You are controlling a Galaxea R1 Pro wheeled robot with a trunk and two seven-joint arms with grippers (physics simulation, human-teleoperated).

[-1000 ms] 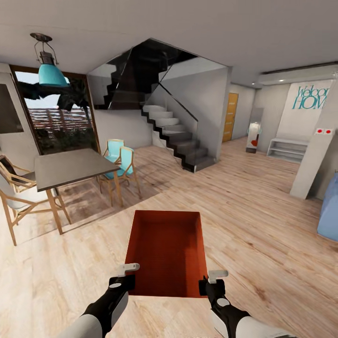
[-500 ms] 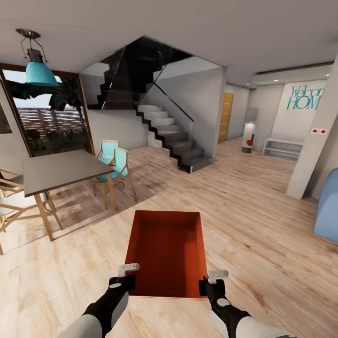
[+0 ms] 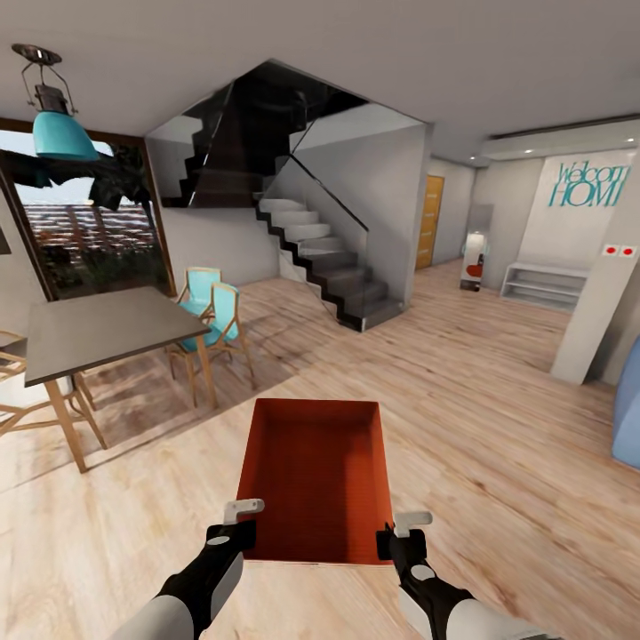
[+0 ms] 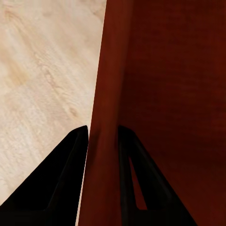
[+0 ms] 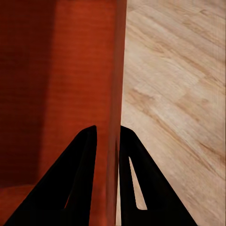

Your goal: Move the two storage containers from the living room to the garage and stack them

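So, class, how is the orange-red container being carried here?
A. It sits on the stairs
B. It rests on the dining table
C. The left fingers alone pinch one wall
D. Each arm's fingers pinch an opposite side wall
D: the left gripper and right gripper each straddle a side wall of the storage container, above the wood floor.

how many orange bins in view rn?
1. The storage container is held in front of the robot above the wood floor, left gripper on its left wall, right gripper on its right wall.
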